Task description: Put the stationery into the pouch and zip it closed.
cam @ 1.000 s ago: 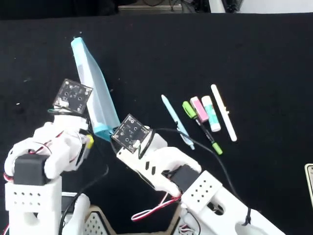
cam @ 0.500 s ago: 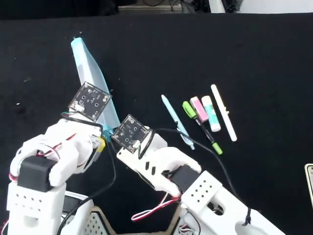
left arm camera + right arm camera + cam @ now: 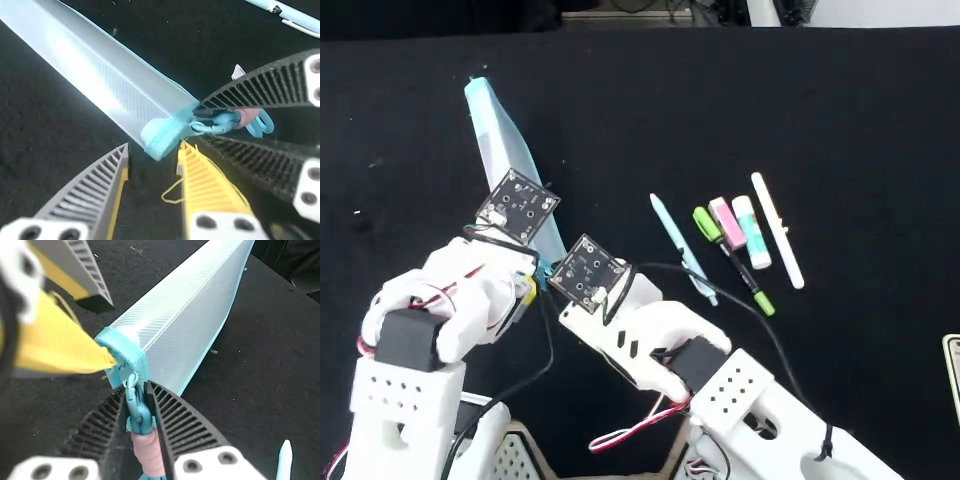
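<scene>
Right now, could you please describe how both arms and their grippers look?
The left arm and right arm are white with black motors and square black wrist boards. Red, white and black cables trail off. The left gripper has a grey and a yellow ribbed finger; the right gripper has dark ones.

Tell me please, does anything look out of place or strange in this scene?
Nothing is spilled or damaged. One thing looks odd: the right gripper is shut on the zipper pull at the end of the pouch, yet all five pens and markers lie on the table apart from it, not inside.
</scene>
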You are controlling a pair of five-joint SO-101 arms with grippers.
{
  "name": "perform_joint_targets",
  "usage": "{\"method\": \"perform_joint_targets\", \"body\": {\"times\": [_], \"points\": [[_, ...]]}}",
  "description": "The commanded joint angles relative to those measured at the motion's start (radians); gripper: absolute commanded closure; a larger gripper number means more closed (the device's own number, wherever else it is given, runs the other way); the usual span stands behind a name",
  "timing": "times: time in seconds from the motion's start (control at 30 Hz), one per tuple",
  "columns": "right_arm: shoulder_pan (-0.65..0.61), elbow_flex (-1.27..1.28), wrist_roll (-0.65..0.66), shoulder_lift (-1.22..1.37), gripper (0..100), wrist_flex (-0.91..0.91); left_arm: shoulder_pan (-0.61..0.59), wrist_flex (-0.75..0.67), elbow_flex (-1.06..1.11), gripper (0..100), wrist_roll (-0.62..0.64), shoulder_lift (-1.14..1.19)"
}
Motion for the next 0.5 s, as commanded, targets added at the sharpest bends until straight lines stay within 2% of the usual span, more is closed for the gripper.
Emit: {"method": "perform_joint_targets", "body": {"times": [0.0, 0.33, 0.47], "points": [[-0.002, -0.007, 0.006, -0.025, 98.7, -0.028, -0.015, -0.058, 0.021, 84, -0.003, -0.011], [-0.002, -0.007, 0.006, -0.03, 98.7, -0.028, -0.012, -0.074, 0.021, 84, -0.003, -0.011], [-0.002, -0.005, 0.006, -0.03, 98.7, -0.028, -0.019, -0.14, 0.062, 84, 0.011, -0.011]]}}
